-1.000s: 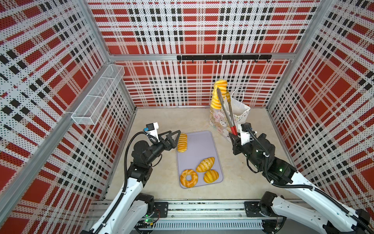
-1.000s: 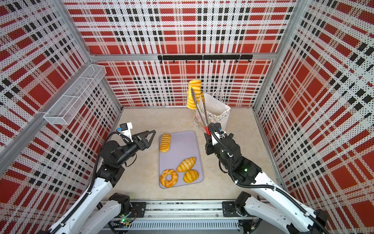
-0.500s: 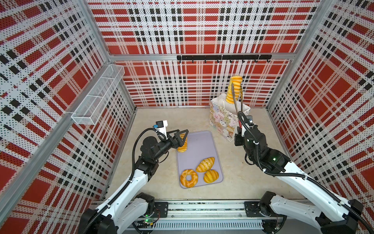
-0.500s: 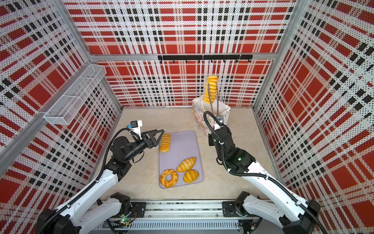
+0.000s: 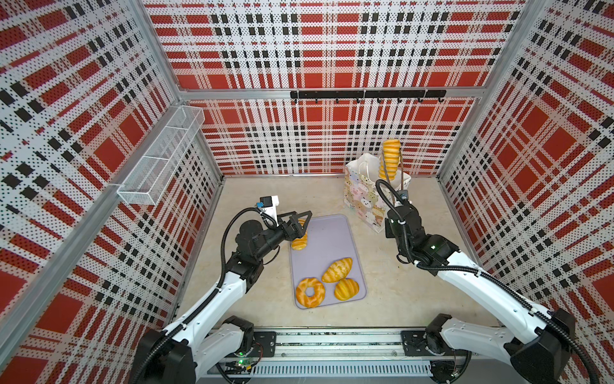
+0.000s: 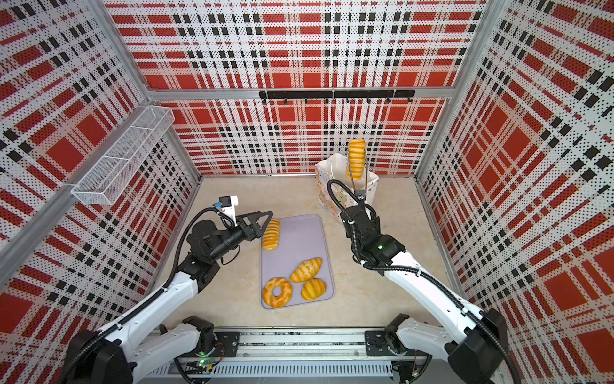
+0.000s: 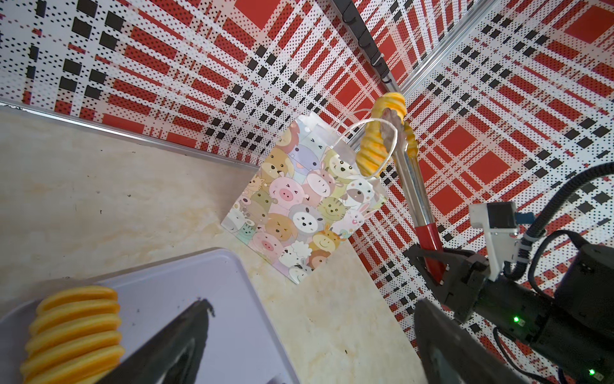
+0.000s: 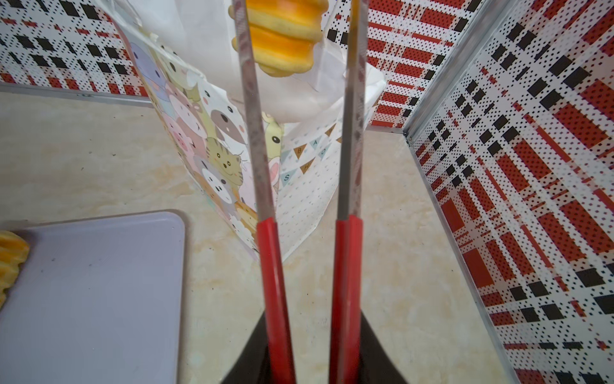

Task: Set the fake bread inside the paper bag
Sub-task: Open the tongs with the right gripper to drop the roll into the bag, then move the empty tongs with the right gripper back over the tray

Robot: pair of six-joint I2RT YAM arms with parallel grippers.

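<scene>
Across both top views, the right gripper (image 5: pixel 400 202) was clamped on red-handled tongs (image 5: pixel 401 176) that held one ridged roll (image 5: pixel 389 159) upright above the paper bag (image 5: pixel 362 196). Four more breads lay on the lavender tray (image 5: pixel 327 239): a second ridged roll (image 5: pixel 299 245), a long scored roll (image 5: pixel 336 270), a ring doughnut (image 5: pixel 310 292) and a round bun (image 5: pixel 346 288). The left gripper (image 5: pixel 304 224) hovered, jaws spread wide, high above the second ridged roll. A wire basket (image 5: pixel 162 156) and black hook rail (image 5: pixel 365 94) hung on the walls.

From the left wrist, a white cord handle (image 7: pixel 396 134) looped across the tonged roll.

From the right wrist, bunting (image 8: pixel 307 153) on the bag's side showed letters B, A, O.
</scene>
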